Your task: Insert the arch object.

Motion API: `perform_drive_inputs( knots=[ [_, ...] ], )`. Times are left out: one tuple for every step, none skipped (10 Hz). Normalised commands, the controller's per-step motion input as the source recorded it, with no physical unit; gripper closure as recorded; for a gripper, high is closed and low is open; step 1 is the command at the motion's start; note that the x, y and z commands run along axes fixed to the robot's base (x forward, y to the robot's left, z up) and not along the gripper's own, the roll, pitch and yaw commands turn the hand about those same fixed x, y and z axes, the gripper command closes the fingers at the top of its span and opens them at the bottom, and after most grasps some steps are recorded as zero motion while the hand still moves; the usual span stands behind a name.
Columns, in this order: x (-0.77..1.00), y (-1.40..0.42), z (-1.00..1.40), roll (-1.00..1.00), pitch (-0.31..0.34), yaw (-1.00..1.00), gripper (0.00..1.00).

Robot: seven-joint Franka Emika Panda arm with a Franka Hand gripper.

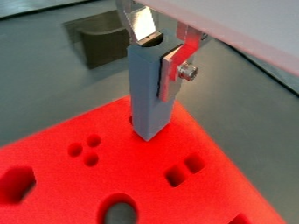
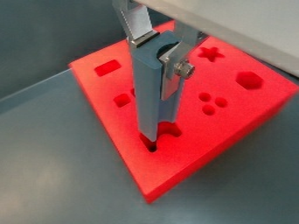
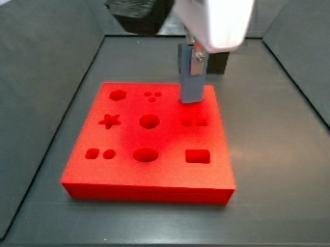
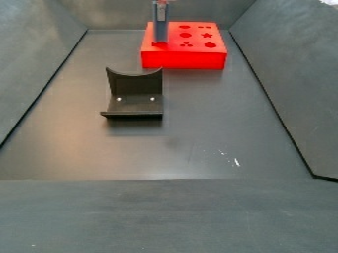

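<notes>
The arch object (image 1: 152,87) is a tall grey-blue block with a semicircular notch in its upper end. My gripper (image 1: 160,54) is shut on it near that end and holds it upright. Both also show in a wrist view, the block (image 2: 146,96) and the gripper (image 2: 158,52). The block's lower end meets the red board (image 1: 47,157) at a hole near one corner (image 2: 251,109). How deep it sits I cannot tell. In a side view the block (image 3: 191,89) stands at the board's far right part (image 3: 171,169) under the gripper (image 3: 196,63). Another side view shows the block (image 4: 157,35) far off.
The red board has several shaped holes: rounds, a star, a hexagon, squares. The dark fixture (image 4: 132,94) stands on the grey floor well away from the board (image 4: 185,57), and shows behind the block in a wrist view (image 1: 100,42). Dark walls ring the floor.
</notes>
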Motion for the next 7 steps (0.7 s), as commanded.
perform_drive_inputs(
  knots=[
    [0.00,0.00,0.00,0.00,0.000,-1.00,1.00],
    [0.00,0.00,0.00,0.00,0.000,-1.00,1.00],
    [0.07,0.03,0.02,0.00,0.000,-0.97,1.00],
    [0.00,0.02,0.00,-0.01,0.000,0.00,1.00],
    [0.03,0.03,-0.03,0.03,0.000,0.00,1.00],
    [0.33,0.13,0.00,0.18,0.034,-0.15,1.00],
    [0.25,0.19,0.03,0.26,0.043,-0.16,1.00]
  ],
)
